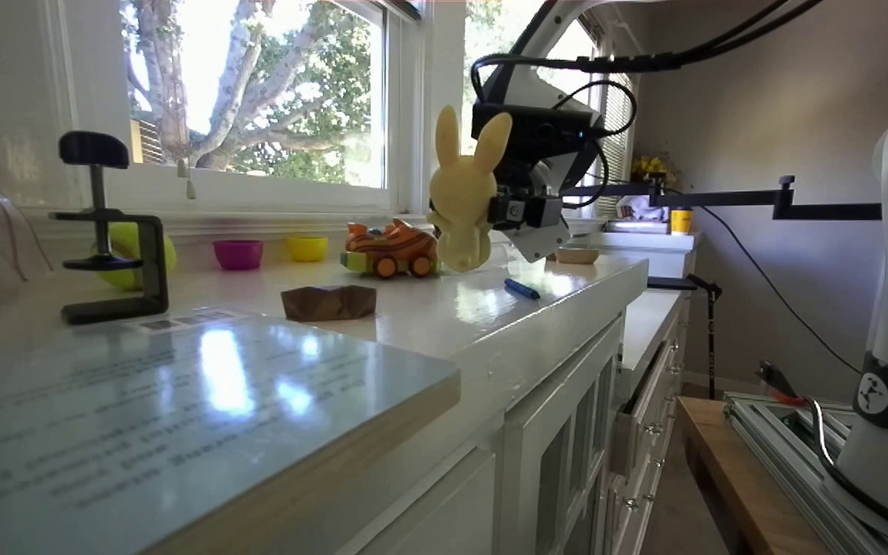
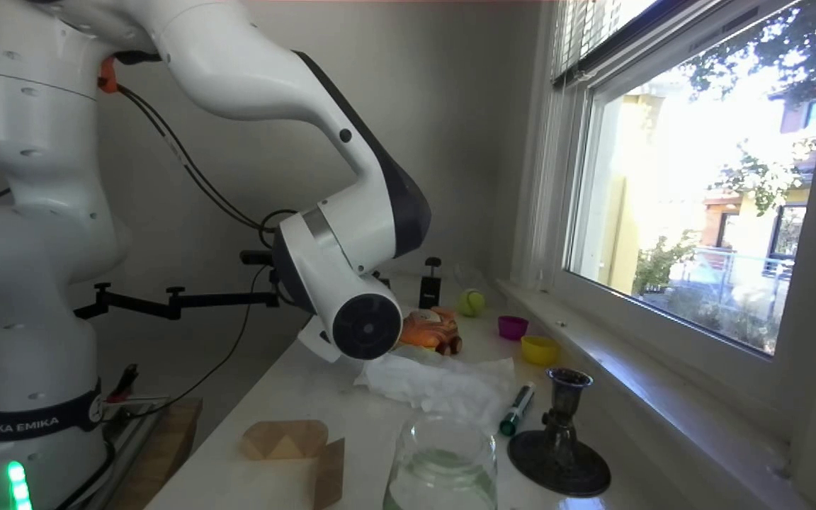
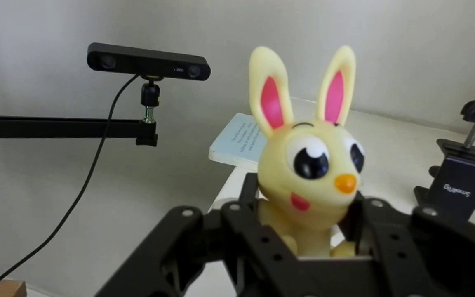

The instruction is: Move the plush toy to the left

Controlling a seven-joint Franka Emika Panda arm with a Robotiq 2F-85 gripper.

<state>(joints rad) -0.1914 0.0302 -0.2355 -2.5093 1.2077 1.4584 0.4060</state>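
The toy is a pale yellow rabbit with long upright ears. It faces the camera in the wrist view, with big black eyes, an orange nose and pink inner ears. My gripper has a finger on each side of its body, below the head, and is shut on it. In an exterior view the gripper holds the toy upright, seemingly just above the white counter; the exact gap is hard to tell. In an exterior view the arm hides the gripper and the toy.
An orange toy car, a brown folded piece, a blue marker, a black clamp and a book are on the counter. Purple and yellow cups, a glass jar and a candlestick stand nearby.
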